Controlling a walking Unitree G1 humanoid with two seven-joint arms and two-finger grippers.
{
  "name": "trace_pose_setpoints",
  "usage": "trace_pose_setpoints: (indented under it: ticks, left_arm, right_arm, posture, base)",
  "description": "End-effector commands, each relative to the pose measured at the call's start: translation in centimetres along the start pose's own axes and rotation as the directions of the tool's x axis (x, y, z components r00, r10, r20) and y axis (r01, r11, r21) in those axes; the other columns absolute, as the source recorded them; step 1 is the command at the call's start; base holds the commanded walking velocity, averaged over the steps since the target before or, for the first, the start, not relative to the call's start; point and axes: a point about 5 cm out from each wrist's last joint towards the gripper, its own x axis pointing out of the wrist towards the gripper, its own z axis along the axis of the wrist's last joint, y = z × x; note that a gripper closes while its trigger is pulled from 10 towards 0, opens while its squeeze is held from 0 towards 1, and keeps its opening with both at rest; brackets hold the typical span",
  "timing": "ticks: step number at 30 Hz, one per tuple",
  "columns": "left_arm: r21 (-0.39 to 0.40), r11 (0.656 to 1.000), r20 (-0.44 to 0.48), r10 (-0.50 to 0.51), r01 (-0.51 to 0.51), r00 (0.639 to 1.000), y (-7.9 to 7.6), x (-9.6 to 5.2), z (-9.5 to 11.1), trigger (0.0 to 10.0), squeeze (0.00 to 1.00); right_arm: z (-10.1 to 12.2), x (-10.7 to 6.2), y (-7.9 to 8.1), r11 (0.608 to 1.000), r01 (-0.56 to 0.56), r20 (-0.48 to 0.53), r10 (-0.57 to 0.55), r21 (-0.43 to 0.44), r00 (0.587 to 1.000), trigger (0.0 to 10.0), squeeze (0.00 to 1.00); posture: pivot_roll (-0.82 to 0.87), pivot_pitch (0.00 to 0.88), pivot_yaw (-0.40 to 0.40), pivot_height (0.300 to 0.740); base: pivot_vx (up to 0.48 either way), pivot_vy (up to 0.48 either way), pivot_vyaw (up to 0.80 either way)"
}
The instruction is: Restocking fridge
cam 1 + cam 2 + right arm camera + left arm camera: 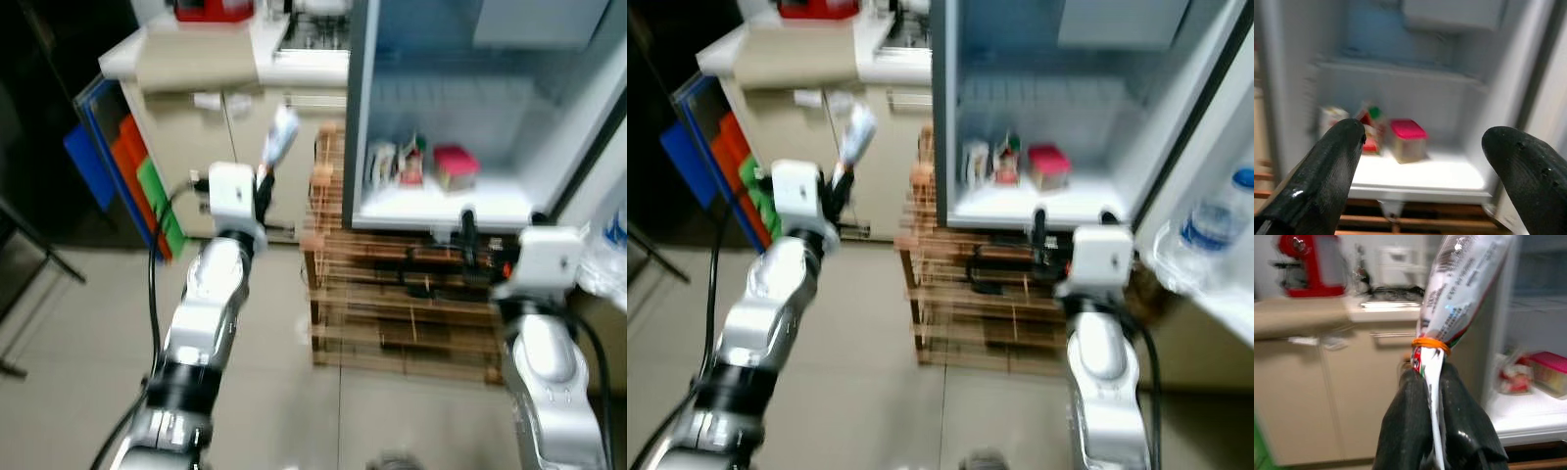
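Left of the fridge [364, 117] edge, left jaws [1436, 382] clench a bag [1459, 289]; right jaws [1422, 147] gape.

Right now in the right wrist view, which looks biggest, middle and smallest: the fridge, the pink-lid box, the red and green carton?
1. Fridge.
2. Pink-lid box.
3. Red and green carton, partly hidden by a finger, so this rank is unsure.

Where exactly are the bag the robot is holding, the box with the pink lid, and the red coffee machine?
bag [1459, 289]: left wrist view, on its printed upper part above the orange rubber band.
box with the pink lid [1407, 139]: right wrist view, on its lid, on the fridge shelf.
red coffee machine [1312, 269]: left wrist view, on its body, on the counter.
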Motion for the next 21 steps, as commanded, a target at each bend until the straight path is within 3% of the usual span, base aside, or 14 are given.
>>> trace_pose_setpoints:
  ticks: [1,7,9,11,14,21]
  left_arm:
    - [-0.004,1.000,0.007,-0.019,0.019,1.000,0.3,0.0,0.1,10.0,0.00]
    - [-0.066,0.998,-0.012,0.001,-0.002,1.000,-0.2,-0.9,-1.0,10.0,0.00]
    - [-0.094,0.995,0.004,-0.029,0.029,1.000,-0.7,-1.6,-0.9,10.0,0.00]
    - [-0.071,0.995,0.016,-0.065,0.066,0.998,-0.6,-1.8,-0.5,10.0,0.00]
    - [-0.060,0.995,0.025,-0.082,0.083,0.996,-0.2,-1.6,-0.1,10.0,0.00]
    - [-0.072,0.993,0.034,-0.088,0.090,0.996,-0.5,-0.4,0.0,10.0,0.00]
  right_arm:
    - [0.2,0.0,0.4,1.000,-0.002,0.017,0.002,0.006,1.000,10.0,0.61]
    - [-1.2,-0.2,0.5,1.000,-0.007,-0.022,0.007,0.002,1.000,10.0,0.62]
    - [-1.4,0.0,0.8,1.000,-0.004,-0.033,0.005,0.026,0.999,10.0,0.62]
    - [-1.1,0.3,1.3,0.999,-0.021,-0.022,0.021,0.039,1.000,10.0,0.62]
    - [-0.9,0.7,1.7,0.999,-0.040,-0.008,0.040,0.027,0.999,10.0,0.62]
    - [-0.5,2.6,1.9,0.999,-0.038,0.043,0.037,0.010,0.998,10.0,0.64]
  posture:
    - [-0.23,0.000,0.087,0.740]
    - [-0.21,0.000,0.086,0.740]
    - [-0.17,0.000,0.084,0.740]
    - [-0.17,0.000,0.089,0.740]
    - [-0.16,0.000,0.102,0.740]
    - [-0.17,0.000,0.064,0.740]
  base:
    - [0.000,0.000,0.00]
    - [0.000,0.000,0.00]
    - [0.000,0.000,0.00]
    - [0.000,0.000,0.00]
    - [0.000,0.000,0.00]
    - [0.185,0.000,-0.80]
